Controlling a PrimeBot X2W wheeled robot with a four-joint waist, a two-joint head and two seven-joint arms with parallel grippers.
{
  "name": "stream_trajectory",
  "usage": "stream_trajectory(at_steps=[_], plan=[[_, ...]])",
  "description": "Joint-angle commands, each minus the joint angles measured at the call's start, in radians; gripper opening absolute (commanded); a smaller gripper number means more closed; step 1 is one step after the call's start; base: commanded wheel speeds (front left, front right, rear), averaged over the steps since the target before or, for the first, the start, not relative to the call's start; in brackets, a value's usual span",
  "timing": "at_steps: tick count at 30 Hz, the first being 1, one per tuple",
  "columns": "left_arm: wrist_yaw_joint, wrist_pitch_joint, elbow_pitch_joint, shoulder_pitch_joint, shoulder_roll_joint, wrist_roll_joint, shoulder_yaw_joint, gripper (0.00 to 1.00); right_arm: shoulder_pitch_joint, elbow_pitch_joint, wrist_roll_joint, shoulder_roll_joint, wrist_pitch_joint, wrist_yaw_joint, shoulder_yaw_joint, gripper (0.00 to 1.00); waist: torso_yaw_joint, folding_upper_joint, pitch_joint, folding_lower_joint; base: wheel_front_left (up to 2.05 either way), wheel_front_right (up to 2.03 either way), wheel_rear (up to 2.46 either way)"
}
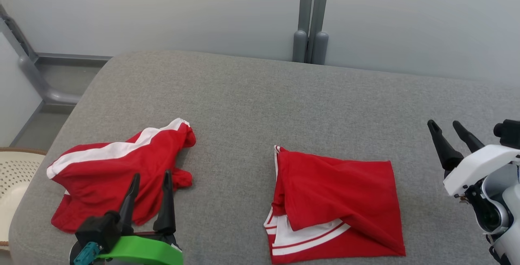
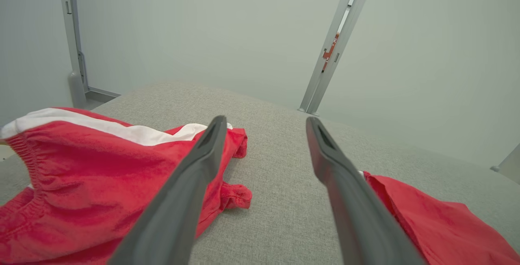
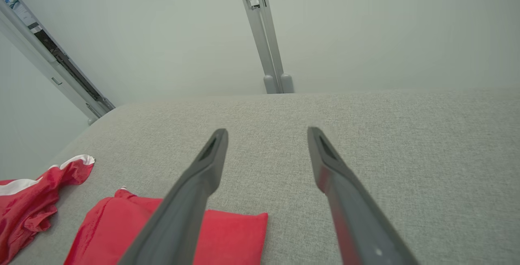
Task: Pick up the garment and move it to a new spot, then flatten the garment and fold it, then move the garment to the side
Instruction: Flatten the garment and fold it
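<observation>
Head view: left end effector (image 1: 151, 174) and right end effector (image 1: 443, 123) both released, empty; crumpled red garment (image 1: 101, 167) lies left of folded red garment (image 1: 337, 196), soft, light, limp, likely best pinched at elastic waistband (image 2: 30, 163).

Bright, even, diffuse light with only faint soft shadows; wrist views bend at their edges, close foreground slightly soft.

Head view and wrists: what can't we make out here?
- Crumpled garment: near edge hidden behind the left end effector in head view; cut by the left wrist view's left and bottom edges.
- Folded garment: inner layers hidden by its top fold; cut by the bottom edge in right wrist view.
- Basket: cut by head view's left edge; contents unseen.
</observation>
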Motion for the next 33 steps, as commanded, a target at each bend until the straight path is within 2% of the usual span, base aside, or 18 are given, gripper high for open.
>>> stream_trajectory(at_steps=[1,7,14,27,33], plan=[[-0.004,-0.002,-0.002,0.01,-0.004,0.007,0.006,1.0,0.021,0.001,-0.019,0.005,-0.012,0.0,-0.01,1.0,0.008,0.0,0.002,-0.0001,0.0,0.0,0.0],[-0.011,-0.003,-0.015,0.021,-0.009,0.036,0.031,1.0,0.077,-0.046,-0.087,0.02,-0.115,0.0,-0.061,1.0,-0.004,0.0,-0.004,-0.0001,0.0,0.0,0.0],[-0.024,-0.002,-0.033,0.042,-0.027,0.088,0.069,1.0,0.16,-0.108,-0.172,0.032,-0.203,0.0,-0.097,1.0,-0.057,0.0,-0.012,-0.0001,0.0,0.0,0.0],[-0.06,-0.003,-0.049,0.075,-0.055,0.194,0.146,1.0,0.243,-0.204,-0.283,0.098,-0.221,0.0,-0.109,1.0,-0.186,0.0,-0.025,-0.0001,0.0,0.0,0.0],[-0.067,-0.003,-0.055,0.093,-0.072,0.24,0.179,1.0,0.256,-0.199,-0.301,0.11,-0.222,0.0,-0.12,1.0,-0.225,0.0,-0.025,-0.0001,0.0,0.0,0.0]])
